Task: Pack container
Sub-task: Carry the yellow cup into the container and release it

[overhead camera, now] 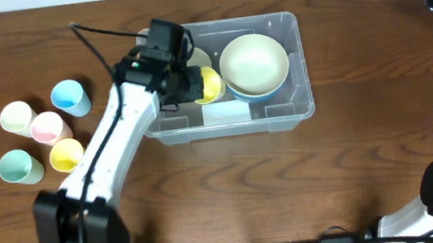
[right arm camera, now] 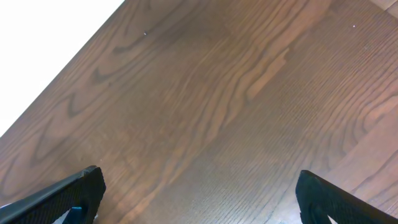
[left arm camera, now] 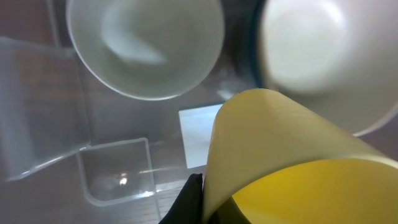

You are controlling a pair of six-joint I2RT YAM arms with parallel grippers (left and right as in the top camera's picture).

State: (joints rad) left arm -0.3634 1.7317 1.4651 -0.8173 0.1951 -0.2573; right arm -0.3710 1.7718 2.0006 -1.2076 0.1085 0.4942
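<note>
- Table [overhead camera: 368, 161]: the container [overhead camera: 304, 87] sits far-centre, with 5 cups [overhead camera: 46, 129] to its left.
- Cream bowl [overhead camera: 253, 64] fills its right half.
- Left gripper [overhead camera: 193, 87] clamps a yellow cup [overhead camera: 211, 85] inside it.
- Right gripper [right arm camera: 199, 183]: fingers spread, holding nothing.

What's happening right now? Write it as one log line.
left gripper: shut on yellow cup, over container | right gripper: open, above table

Container [overhead camera: 302, 87] showing clear, glossy plastic, moulded ridges catching light. Table [overhead camera: 353, 171] looking like dark wood, grain visible, low sheen. Yellow cup [left arm camera: 280, 143] appearing as smooth, matt plastic. Cream bowl [overhead camera: 254, 60] at right looking smooth, softly glossy. Label [left arm camera: 196, 134] reading as flat white paper.
</note>
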